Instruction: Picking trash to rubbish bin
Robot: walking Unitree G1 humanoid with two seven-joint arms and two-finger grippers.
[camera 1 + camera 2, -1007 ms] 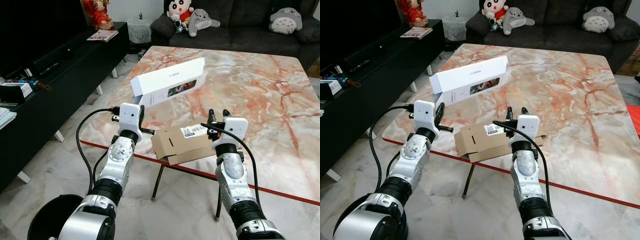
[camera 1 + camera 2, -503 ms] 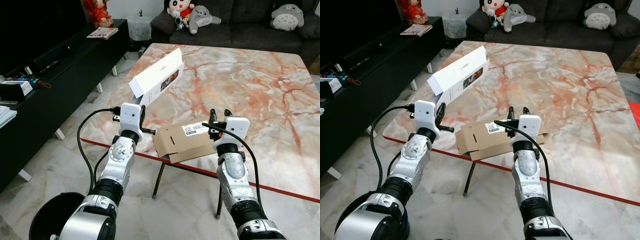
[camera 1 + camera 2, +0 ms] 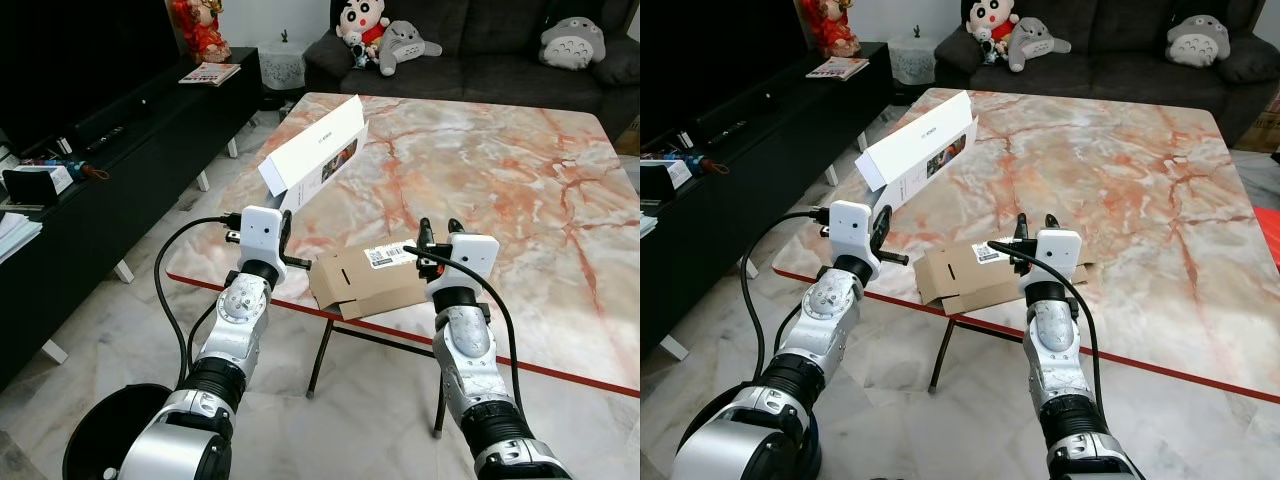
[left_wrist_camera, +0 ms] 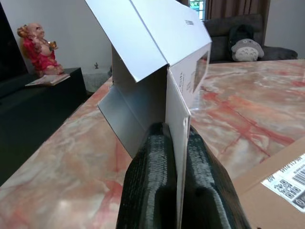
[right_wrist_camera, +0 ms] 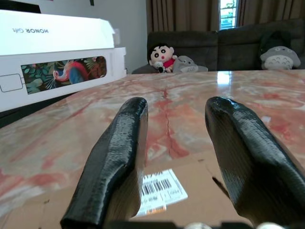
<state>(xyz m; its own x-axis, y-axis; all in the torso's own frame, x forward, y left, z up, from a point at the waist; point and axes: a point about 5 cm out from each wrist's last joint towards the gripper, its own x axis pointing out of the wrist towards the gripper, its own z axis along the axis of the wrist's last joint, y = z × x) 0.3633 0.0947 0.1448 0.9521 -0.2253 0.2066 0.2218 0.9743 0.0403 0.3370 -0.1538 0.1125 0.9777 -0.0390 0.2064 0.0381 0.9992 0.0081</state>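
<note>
- Pinching a white box (image 3: 312, 158) by its thin flap, my left tool (image 4: 176, 191) holds it above the glossy marble surface (image 3: 520, 170).
- My right tool (image 5: 183, 157) hovers spread over flat brown cardboard (image 3: 370, 280) at the surface's near edge.
- I see a round black bin (image 3: 105, 432) on the floor.

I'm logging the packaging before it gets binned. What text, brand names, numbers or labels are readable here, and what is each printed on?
"HONOR Gift", seen upside down, on the white box that the left gripper is shut on.
Shipping label on the brown carton below the open right gripper: a barcode and small print, too small to read.
Cover of the magazine on the black cabinet: too small to read.
</note>
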